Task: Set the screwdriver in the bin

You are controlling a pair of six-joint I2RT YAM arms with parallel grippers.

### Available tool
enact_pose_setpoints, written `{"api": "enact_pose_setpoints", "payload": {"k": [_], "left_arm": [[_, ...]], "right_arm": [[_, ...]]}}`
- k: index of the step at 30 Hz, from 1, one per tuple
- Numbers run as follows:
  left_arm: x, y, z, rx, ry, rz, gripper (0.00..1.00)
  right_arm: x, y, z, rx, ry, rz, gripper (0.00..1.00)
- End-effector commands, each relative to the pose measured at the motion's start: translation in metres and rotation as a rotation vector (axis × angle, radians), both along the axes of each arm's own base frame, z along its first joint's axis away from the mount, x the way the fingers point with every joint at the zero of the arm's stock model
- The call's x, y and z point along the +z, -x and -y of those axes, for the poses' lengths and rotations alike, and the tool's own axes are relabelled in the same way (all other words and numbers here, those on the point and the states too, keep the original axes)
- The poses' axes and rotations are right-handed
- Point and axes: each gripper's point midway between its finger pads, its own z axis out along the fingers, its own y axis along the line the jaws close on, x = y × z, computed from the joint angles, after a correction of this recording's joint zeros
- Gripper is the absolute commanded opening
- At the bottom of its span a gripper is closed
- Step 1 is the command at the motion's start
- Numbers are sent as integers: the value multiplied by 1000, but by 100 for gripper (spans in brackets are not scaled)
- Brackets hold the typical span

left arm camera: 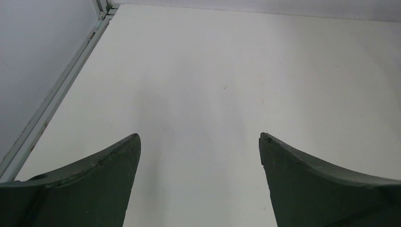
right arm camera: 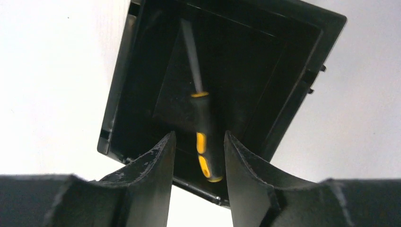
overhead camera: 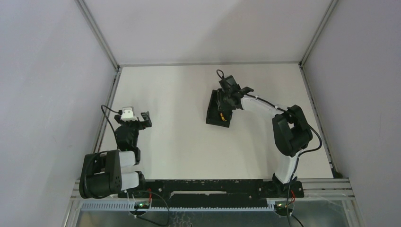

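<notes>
The small black rectangular plastic bin (overhead camera: 213, 112) is sitting on the flat white table (overhead camera: 175, 94), right of centre. The thin black-handled metal-shaft screwdriver (right arm camera: 202, 126) is lying inside the bin (right arm camera: 115, 97), its handle end by the wall nearest the right gripper (right arm camera: 198, 135), which is hanging directly above. The left gripper (left arm camera: 199, 137) is hovering well apart, near the table's left edge.

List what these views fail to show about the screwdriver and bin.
Right wrist: screwdriver shaft blurred, tip unclear; right gripper hides the near wall of the bin.
Top external: gripper covers part of the bin; screwdriver only a yellow speck.
Left wrist: shows neither.
</notes>
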Motion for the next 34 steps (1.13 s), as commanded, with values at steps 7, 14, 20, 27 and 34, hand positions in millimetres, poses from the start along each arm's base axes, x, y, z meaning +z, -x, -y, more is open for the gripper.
{"api": "enact_pose_setpoints", "payload": {"k": [7,14,20,27,34], "left_arm": [[27,-11,-2,5,-22,72,100],[26,-11,-2,6,-24,72,100],[26,-11,-2,4,-23,72,100],[26,-11,-2,4,-22,71,100],[26,-11,-2,5,-23,71,100]], "right_arm": [[84,-19,-17,20,-82,193,67],[106,-10,59,-87,-85,261,96],[75,1,173,-264,-50,258,100],[69,8,232,-348,-59,362,100],[67,8,235,-341,-41,417,99]]}}
